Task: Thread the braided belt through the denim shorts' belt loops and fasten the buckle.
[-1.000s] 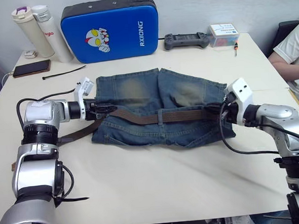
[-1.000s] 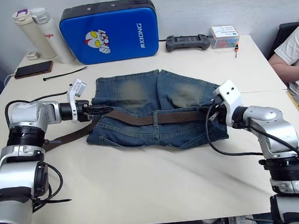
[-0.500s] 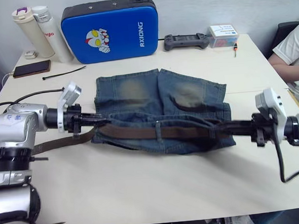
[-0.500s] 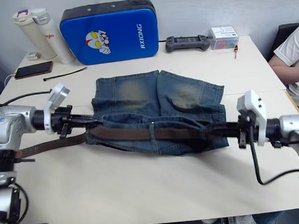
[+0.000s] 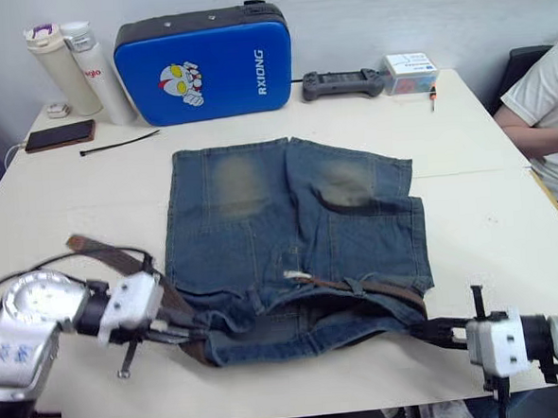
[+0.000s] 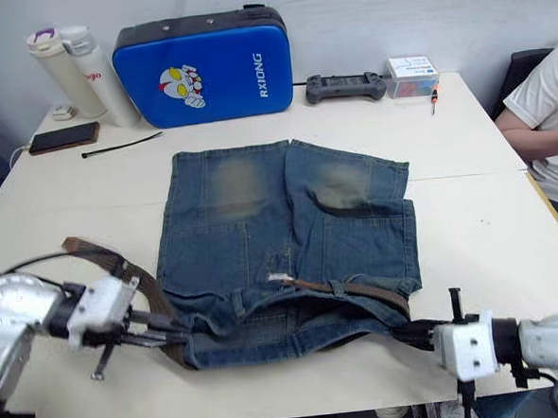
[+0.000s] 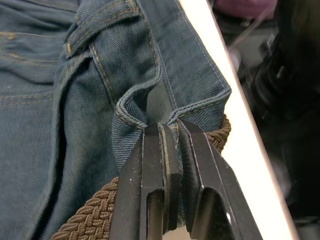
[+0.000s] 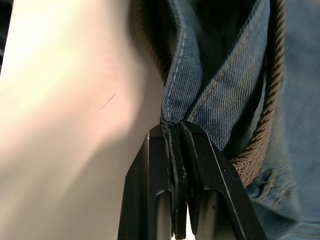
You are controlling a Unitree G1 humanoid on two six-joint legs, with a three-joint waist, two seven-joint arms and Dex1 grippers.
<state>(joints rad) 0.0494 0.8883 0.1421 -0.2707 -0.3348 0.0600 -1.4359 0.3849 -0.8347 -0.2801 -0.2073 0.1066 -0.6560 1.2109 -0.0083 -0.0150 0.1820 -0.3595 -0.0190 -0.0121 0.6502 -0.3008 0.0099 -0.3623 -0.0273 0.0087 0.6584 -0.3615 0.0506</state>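
The denim shorts (image 5: pixel 290 227) lie spread on the table, legs pointing away and waistband near the front edge. My left gripper (image 5: pixel 187 330) is shut on the waistband's left corner; its fingertips (image 7: pixel 170 135) pinch a denim fold. At the right corner my right gripper (image 5: pixel 421 330) is shut on the denim too (image 8: pixel 175 132). The braided belt (image 5: pixel 364 286) runs along the waistband under a belt loop (image 6: pixel 338 288). Its tail (image 5: pixel 102 255) curls out on the left. The brown weave (image 8: pixel 260 150) shows beside each gripper (image 7: pixel 95 215). The buckle is hidden.
At the back stand a blue case (image 5: pixel 204 62), two bottles (image 5: pixel 71 61), a phone (image 5: pixel 58 135), a black cable tie (image 5: pixel 119 143), a controller (image 5: pixel 340 82) and a small box (image 5: pixel 410 68). A person (image 5: pixel 548 107) sits at the right. The table's front edge (image 5: pixel 319 405) is close to both grippers.
Both grippers have drawn the waistband toward the front edge. The shorts have slid along and now lie longer and flatter. The belt's left tail has curled up beside my left arm.
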